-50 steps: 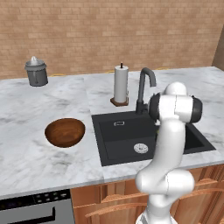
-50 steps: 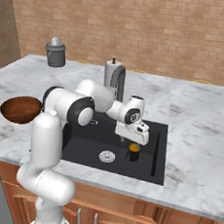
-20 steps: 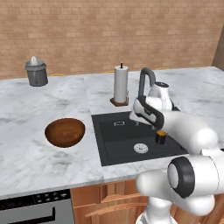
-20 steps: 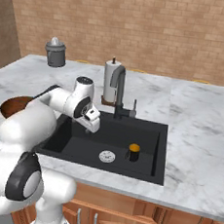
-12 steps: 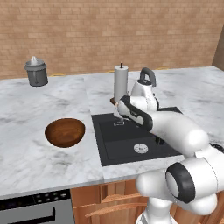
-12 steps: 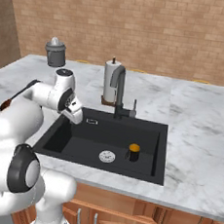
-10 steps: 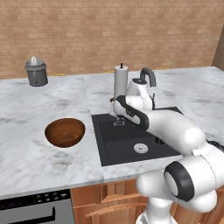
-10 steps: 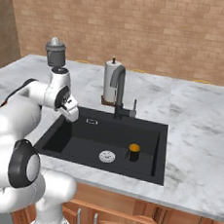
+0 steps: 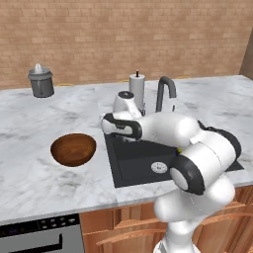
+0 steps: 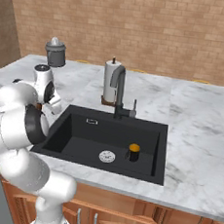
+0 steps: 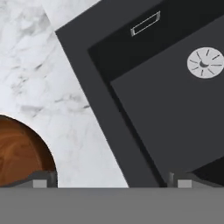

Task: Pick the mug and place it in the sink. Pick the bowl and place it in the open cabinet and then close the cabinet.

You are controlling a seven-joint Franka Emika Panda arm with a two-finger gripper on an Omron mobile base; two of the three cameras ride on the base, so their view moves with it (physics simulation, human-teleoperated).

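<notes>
The dark brown wooden bowl (image 9: 73, 148) sits on the marble counter left of the black sink (image 9: 143, 160); its rim shows at the lower left of the hand view (image 11: 19, 153). A small dark mug (image 10: 133, 152) with an orange top stands upright in the sink (image 10: 81, 140) near the round silver drain (image 10: 107, 156). My gripper (image 9: 109, 132) hangs over the sink's left rim, between the basin and the bowl. In the hand view the gripper (image 11: 111, 180) is open, tips wide apart with nothing between them. The wall cabinet is out of view.
A dark gooseneck faucet (image 9: 165, 91) and a paper towel roll (image 9: 137, 88) stand behind the sink. A grey canister (image 9: 40, 81) sits at the back left of the counter. An oven front (image 9: 39, 237) lies below the counter's front edge.
The gripper has moved away from the mug, which now stands alone in the sink. The arm has swung left across the basin to its left rim, towards the bowl.
</notes>
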